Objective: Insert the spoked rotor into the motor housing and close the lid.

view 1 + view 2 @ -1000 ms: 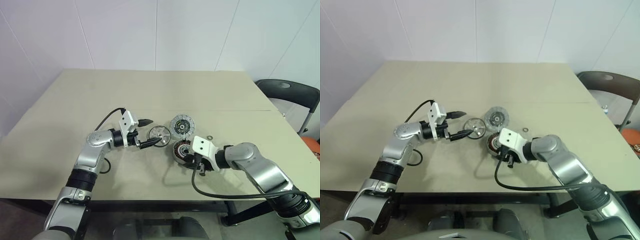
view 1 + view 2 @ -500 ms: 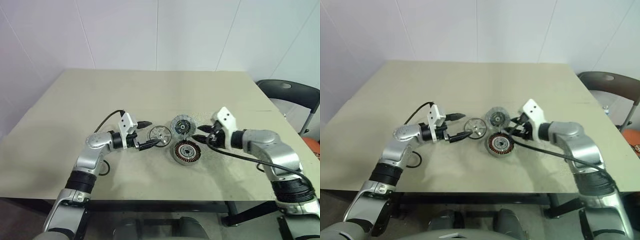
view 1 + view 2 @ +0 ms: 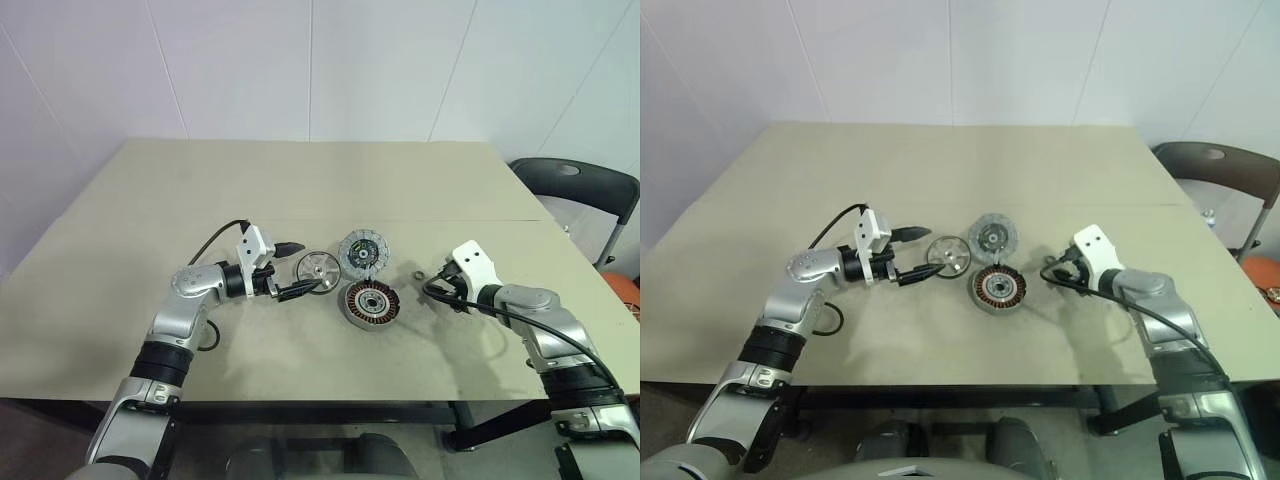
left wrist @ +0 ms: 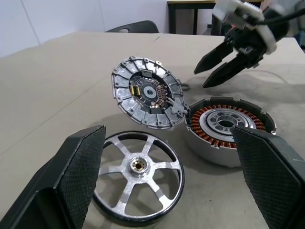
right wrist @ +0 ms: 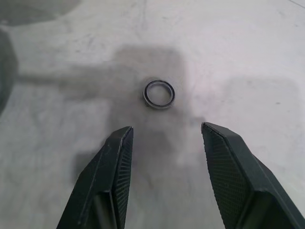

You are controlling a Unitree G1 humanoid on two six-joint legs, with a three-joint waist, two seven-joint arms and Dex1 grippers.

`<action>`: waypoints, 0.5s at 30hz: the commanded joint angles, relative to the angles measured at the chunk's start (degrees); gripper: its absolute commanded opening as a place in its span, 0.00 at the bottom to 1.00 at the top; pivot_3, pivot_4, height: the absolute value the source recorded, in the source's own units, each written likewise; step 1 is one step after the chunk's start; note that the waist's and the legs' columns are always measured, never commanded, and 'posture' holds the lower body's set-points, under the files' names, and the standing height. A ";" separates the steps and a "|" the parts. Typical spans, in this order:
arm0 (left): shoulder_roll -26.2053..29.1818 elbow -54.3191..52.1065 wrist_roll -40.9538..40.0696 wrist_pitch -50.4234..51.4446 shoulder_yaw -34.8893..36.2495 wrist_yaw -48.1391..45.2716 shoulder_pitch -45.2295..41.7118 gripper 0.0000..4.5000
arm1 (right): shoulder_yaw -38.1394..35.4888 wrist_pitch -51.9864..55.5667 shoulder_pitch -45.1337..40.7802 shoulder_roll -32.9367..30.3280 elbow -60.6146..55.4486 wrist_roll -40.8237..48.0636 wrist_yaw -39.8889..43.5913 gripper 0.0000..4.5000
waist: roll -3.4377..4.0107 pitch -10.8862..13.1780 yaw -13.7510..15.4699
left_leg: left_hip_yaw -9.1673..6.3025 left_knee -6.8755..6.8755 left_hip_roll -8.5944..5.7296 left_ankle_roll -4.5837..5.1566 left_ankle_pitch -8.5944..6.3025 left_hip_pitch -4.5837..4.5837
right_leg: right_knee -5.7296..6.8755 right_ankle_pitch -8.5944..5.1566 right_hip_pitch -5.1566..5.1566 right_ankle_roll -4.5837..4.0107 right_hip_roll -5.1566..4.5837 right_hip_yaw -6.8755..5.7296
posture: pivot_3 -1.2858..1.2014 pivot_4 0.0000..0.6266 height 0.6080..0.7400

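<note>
Three motor parts lie at the middle of the head view on the beige table (image 3: 150, 200) — one spoked rotor (image 3: 318, 269), a thin silver wheel lying flat, one lid (image 3: 362, 249) just right of it, a grey disc propped tilted with its dark centre showing, and one motor housing (image 3: 372, 304) below the lid, a round cup ringed with copper windings — with one small ring (image 3: 418, 272) further right. Left wrist view: the left gripper (image 4: 171, 176) spreads wide and empty around the rotor, lid upper centre, housing centre right. Right wrist view: the right gripper (image 5: 164, 136) stands parted and empty, the ring lying centre frame just beyond its fingers.
</note>
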 commanded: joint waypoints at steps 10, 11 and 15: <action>0.08 -1.49 -0.71 -0.78 0.81 -0.33 -0.93 1.00 | -1.42 -3.20 -2.09 3.52 3.88 -0.53 -4.60 0.53 | -0.01 -0.02 -0.16 | -0.01 0.04 0.01 0.00 0.00 0.03 | 0.01 0.00 0.06 0.00 0.00 0.00 | 0.52 0.00 1.00; 0.08 -1.47 -0.68 -0.78 0.79 -0.34 -0.93 1.00 | -1.38 -3.18 -2.25 4.04 4.21 -0.36 -4.71 0.53 | -0.02 -0.02 -0.22 | -0.01 0.06 0.02 0.00 0.00 0.05 | 0.02 0.00 0.08 0.00 0.01 0.00 | 0.52 0.00 1.00; 0.00 -1.42 -0.56 -0.80 0.67 -0.29 -0.88 1.00 | -1.57 -2.69 -3.29 6.11 4.85 0.48 -4.60 0.53 | -0.02 -0.02 -0.48 | -0.01 0.10 0.04 0.00 0.00 0.11 | 0.04 0.02 0.14 -0.02 0.03 0.00 | 0.52 0.00 1.00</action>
